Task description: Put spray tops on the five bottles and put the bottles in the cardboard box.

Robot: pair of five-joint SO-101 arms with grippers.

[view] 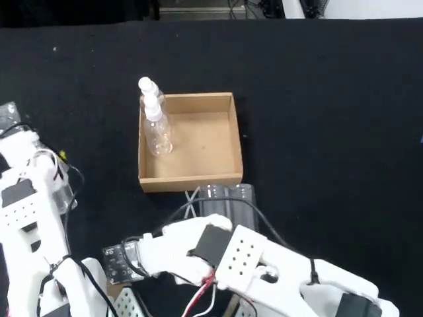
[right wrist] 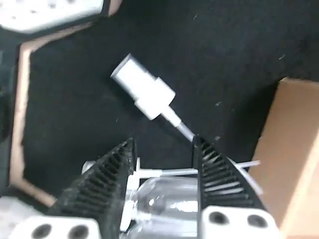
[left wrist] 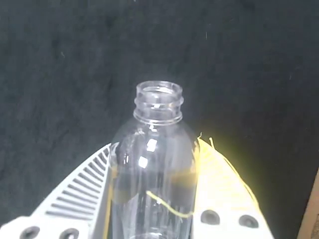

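Black cloth all around; plain tan cardboard box; at its ten o'clock corner, clear bottles with white spray tops; the held bottle clear too, between ribbed fingers of the left gripper, one white, one yellow-tinged; a loose spray top, white.

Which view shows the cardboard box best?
The high view: the whole cardboard box from above, with two topped bottles at one corner. The right wrist view shows one wall, the left wrist view a brown sliver.
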